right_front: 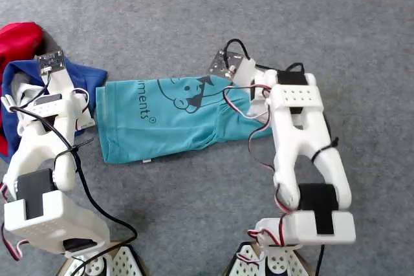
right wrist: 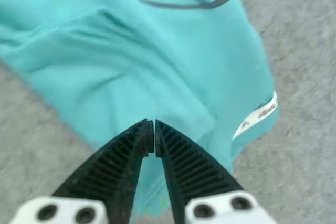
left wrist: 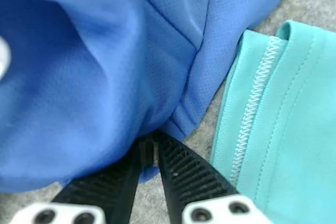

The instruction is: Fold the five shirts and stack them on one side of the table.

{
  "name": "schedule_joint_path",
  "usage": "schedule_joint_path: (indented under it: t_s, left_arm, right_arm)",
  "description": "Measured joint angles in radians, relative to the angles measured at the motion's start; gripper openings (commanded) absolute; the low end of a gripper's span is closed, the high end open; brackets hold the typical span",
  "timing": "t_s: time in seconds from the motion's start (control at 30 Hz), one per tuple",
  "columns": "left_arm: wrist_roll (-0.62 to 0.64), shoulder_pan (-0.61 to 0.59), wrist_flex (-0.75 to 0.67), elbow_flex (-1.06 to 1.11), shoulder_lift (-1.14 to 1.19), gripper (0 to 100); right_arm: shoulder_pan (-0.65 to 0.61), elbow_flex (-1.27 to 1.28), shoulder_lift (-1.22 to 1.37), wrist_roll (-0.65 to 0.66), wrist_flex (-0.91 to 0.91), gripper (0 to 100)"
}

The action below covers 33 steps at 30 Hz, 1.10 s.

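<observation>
Pinching tight, the left claw (left wrist: 153,148) clamps the blue shirt (left wrist: 94,66); the right claw (right wrist: 154,132) is shut but empty above the teal shirt (right wrist: 157,61).

Dark lettering (right_front: 143,101) with a small circled mark runs sideways across the teal shirt (right_front: 174,127), centre of the high view; a white sewn label (right wrist: 257,115) at its edge carries print too small to read.

LIGHT bright, even, diffuse from above | SHADOWS soft and narrow on table (right_front: 194,211) | blue shirt (left wrist: 79,77) folds deeply shaded toward centre | teal shirt (right wrist: 157,51) evenly lit, creases lightly shadowed
</observation>
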Motion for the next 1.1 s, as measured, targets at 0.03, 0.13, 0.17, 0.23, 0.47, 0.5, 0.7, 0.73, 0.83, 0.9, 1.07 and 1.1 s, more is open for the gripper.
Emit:
schedule_joint_path:
  t_s: [0.03,0.13,0.17,0.23,0.47,0.5,0.7,0.73,0.83,0.9,1.07,1.1]
  left_arm:
    - [0.000,0.000,0.000,0.000,0.000,3]
    - [0.000,0.000,0.000,0.000,0.000,3]
    - [0.000,0.000,0.000,0.000,0.000,3]
    - [0.000,0.000,0.000,0.000,0.000,3]
    - [0.000,0.009,0.000,0.000,0.000,3]
    - [0.000,0.012,0.000,0.000,0.000,3]
    - [0.000,0.014,0.000,0.000,0.000,3]
    - [0.000,0.014,0.000,0.000,0.000,3]
    - [0.000,0.014,0.000,0.000,0.000,3]
    - [0.000,0.014,0.000,0.000,0.000,3]
    - [0.000,0.014,0.000,0.000,0.000,3]
    - [0.000,0.014,0.000,0.000,0.000,3]
  right_arm:
    - [0.000,0.000,0.035,-0.003,-0.051,1.5]
    - [0.021,-0.003,0.158,-0.003,-0.183,1.5]
    - [0.035,-0.017,0.207,-0.003,-0.219,1.5]
    - [0.066,-0.069,0.292,-0.003,-0.269,1.5]
    - [0.104,-0.327,0.422,-0.038,-0.138,1.5]
    - [0.106,-0.350,0.416,-0.057,-0.078,1.5]
    - [0.060,-0.399,0.282,-0.081,0.216,1.5]
    - [0.060,-0.399,0.262,-0.081,0.227,1.5]
    - [0.072,-0.404,0.230,-0.081,0.239,1.5]
    - [0.094,-0.404,0.227,-0.081,0.236,1.5]
    - [0.071,-0.381,0.227,-0.072,0.236,1.5]
    - [0.043,-0.370,0.227,-0.080,0.236,1.5]
